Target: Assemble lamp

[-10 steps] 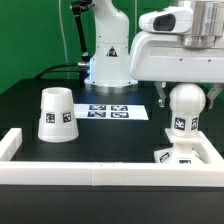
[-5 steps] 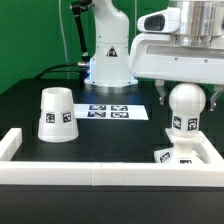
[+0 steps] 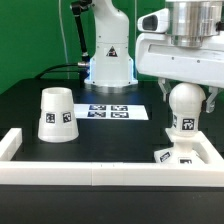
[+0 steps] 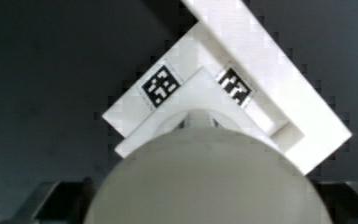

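The white ball-headed bulb (image 3: 185, 108) stands upright on the flat square base (image 3: 172, 156) at the exterior view's right, inside the rail's corner. My gripper (image 3: 186, 100) straddles the bulb's head, one finger on each side with no gap at either, so it is closed on it. In the wrist view the bulb (image 4: 202, 175) fills the space between my fingers, with the base (image 4: 179, 100) and its markers beyond it. The tapered shade (image 3: 56, 114) stands alone at the exterior view's left, wide end down.
The marker board (image 3: 115, 112) lies flat in the middle. The long white border rail (image 3: 90, 172) runs along the front with raised ends at both sides. The arm's pedestal (image 3: 108, 60) stands at the back.
My hand has turned and shifted slightly to the exterior view's right above the bulb. The bulb has turned in place with my hand. The base and shade have stayed where they were.
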